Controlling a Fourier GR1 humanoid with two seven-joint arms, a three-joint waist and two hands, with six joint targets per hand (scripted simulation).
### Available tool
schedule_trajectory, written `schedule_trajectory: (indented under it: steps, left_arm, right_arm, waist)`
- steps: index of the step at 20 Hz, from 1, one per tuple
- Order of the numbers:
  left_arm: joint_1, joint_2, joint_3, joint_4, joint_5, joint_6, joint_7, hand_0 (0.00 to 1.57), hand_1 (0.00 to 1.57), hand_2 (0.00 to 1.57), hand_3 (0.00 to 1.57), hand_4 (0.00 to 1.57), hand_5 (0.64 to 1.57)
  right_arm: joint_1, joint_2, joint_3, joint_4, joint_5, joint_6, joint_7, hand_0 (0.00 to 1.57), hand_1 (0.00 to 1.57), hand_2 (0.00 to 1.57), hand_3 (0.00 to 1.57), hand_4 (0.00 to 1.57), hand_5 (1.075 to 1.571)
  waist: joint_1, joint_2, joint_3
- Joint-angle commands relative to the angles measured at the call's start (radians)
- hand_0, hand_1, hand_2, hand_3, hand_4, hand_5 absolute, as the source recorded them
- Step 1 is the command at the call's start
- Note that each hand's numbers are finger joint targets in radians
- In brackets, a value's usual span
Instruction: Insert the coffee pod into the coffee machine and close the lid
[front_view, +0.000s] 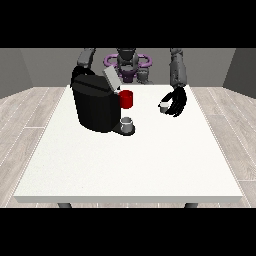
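White table (130, 170) is stretching bare toward the camera, with everything sitting on its far half. At the view's right, the hand (176, 103) is hanging just above the tabletop, its fingers curling round the small coffee pod (163, 106), which is showing at the fingertips, well apart from the machine. Between that hand and the machine's body, the red pod holder is fixed to the machine's right flank, where the pod is to go. Further left, the black coffee machine (95, 106) is standing with its grey lid (111, 79) tilting up and open. A small grey cup (127, 122) is resting on the machine's front tray. Behind the machine, the other arm's upper part is showing; its hand is partly hidden.
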Motion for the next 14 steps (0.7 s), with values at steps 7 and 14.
schedule_trajectory:
  steps: [7,14]
  left_arm:
    - [-0.051,0.02,-0.025,0.084,-0.103,0.048,0.0,1.03,1.03,1.11,0.89,0.29,1.571]
    - [-0.087,0.011,-0.017,0.053,-0.092,0.007,-0.113,1.47,1.47,1.47,1.41,0.61,1.571]
  right_arm:
    - [-0.005,0.008,-0.015,0.0,-0.036,0.017,0.003,0.0,0.0,0.0,0.0,0.51,1.571]
    - [-0.021,-0.008,-0.046,0.024,-0.045,0.011,0.003,0.0,0.0,0.0,0.0,0.43,1.571]
  waist:
    - [-0.028,0.015,-0.0014]
    - [-0.005,0.0,-0.0015]
